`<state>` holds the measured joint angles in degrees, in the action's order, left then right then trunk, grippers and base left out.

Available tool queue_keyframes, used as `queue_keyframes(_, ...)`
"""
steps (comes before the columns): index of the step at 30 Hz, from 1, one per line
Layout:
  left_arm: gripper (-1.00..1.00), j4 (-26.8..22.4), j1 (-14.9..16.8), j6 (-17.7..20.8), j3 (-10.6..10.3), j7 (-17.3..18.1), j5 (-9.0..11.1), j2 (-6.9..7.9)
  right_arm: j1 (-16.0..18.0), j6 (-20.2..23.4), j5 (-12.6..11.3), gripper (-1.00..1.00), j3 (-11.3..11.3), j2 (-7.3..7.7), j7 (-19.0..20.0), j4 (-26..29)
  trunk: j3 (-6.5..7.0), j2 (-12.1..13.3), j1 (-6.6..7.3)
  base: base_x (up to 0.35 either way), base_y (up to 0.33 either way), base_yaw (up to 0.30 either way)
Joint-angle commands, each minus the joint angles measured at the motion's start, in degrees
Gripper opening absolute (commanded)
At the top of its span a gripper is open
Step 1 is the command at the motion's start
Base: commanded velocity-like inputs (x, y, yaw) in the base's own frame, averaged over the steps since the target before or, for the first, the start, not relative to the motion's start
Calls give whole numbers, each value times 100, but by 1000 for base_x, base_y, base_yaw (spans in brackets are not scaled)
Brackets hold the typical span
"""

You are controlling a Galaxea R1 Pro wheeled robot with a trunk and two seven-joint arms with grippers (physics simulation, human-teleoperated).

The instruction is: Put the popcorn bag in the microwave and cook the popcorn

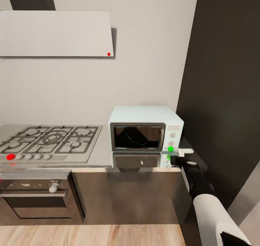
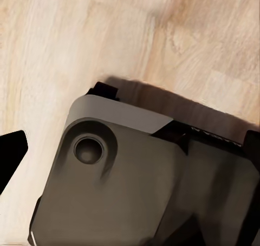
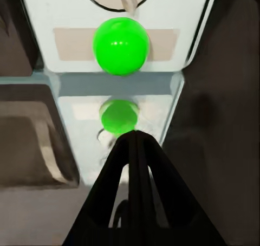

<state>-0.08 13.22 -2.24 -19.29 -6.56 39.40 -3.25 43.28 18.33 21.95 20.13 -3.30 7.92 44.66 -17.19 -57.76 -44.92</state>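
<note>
The pale blue-mint microwave [image 1: 144,128] stands on the glossy grey countertop [image 1: 103,156] with its dark glass door closed. The popcorn bag and the popcorn are out of view; nothing can be made out behind the glass. My right gripper [image 1: 177,156] is at the microwave's lower right corner, just in front of the green light [image 1: 170,149]. In the right wrist view the black fingers [image 3: 127,170] are pressed together, shut on nothing, with their tip just below the green light [image 3: 120,45] and over its reflection in the worktop. My left gripper [image 2: 132,164] hangs open over the floor.
A gas hob [image 1: 47,139] lies left of the microwave, with a dark oven [image 1: 36,199] under it and a hood [image 1: 54,33] above. A tall dark cabinet [image 1: 224,94] closes the right side. The wooden floor [image 2: 162,34] and my grey base [image 2: 135,186] lie below the left wrist.
</note>
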Motion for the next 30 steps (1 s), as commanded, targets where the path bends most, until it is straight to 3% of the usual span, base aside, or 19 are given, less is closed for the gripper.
queue_keyframes(1,100,0,1,-13,-47,-21,41,-4,5,25,66,-100,30,-15,57,59,-7,-5,3,-331,0,0)
queue_keyframes(3,100,0,2,-13,-48,-21,41,-7,5,109,71,-100,27,-22,60,166,-7,-5,3,-331,0,0)
queue_keyframes(5,100,0,0,-13,-49,-21,41,-9,5,539,72,-100,26,-31,61,393,-7,-5,3,-331,0,0)
queue_keyframes(11,100,0,4,-13,-49,-21,37,-17,-10,2296,63,-100,26,-72,77,1279,-7,-5,3,-331,0,0)
queue_keyframes(15,100,0,4,-13,-49,-21,33,-18,-645,2498,41,-100,26,-71,74,1567,-7,-5,3,-331,0,0)
queue_keyframes(17,100,0,2,-13,-45,-21,35,-14,-843,2462,15,-100,26,-72,62,1262,-7,-5,3,-331,0,0)
queue_keyframes(18,100,0,4,-13,-44,-21,34,-11,-902,2405,13,-100,31,-43,41,751,-7,-5,3,-331,0,0)
queue_keyframes(20,100,0,3,-13,-44,-21,33,-9,-939,1280,17,-100,42,-3,-8,-1131,-7,-5,3,-316,0,0)
queue_keyframes(23,100,0,5,-13,-47,-14,31,-3,-944,59,10,-100,41,50,-421,-3136,-7,-5,3,-147,0,0)
queue_keyframes(25,100,0,2,-13,-48,-13,30,-1,-978,-700,-2,-100,33,198,-636,-4219,-7,-5,3,-22,0,0)
queue_keyframes(27,100,0,-1,-13,-48,-12,18,11,-1612,-1142,-19,-100,35,330,-711,-4555,-7,-5,3,-5,0,0)
queue_keyframes(29,100,0,3,-10,-49,-9,32,198,-2706,-2115,-16,-100,28,358,-728,-4635,-7,-5,3,-1,0,0)
queue_keyframes(30,100,-2,2,-7,-50,-6,32,239,-2989,-2364,-20,-100,27,360,-729,-4643,-7,-5,3,0,0,0)
